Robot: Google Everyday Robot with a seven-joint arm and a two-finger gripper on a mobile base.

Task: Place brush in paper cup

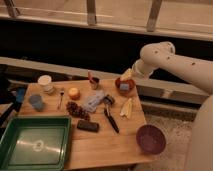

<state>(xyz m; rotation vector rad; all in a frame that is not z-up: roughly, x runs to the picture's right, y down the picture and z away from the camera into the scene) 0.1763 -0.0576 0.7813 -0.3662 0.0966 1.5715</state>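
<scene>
Gripper [126, 76] over round reddish bowl [131, 89]; slim black brush [112, 121] flat.

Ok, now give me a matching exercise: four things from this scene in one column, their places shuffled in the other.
1. paper cup
2. brush
3. purple bowl
4. gripper

A. front right corner
B. above the red bowl
C. back left corner
D. centre, right of the black block

Pairs: 1-C, 2-D, 3-A, 4-B
</scene>
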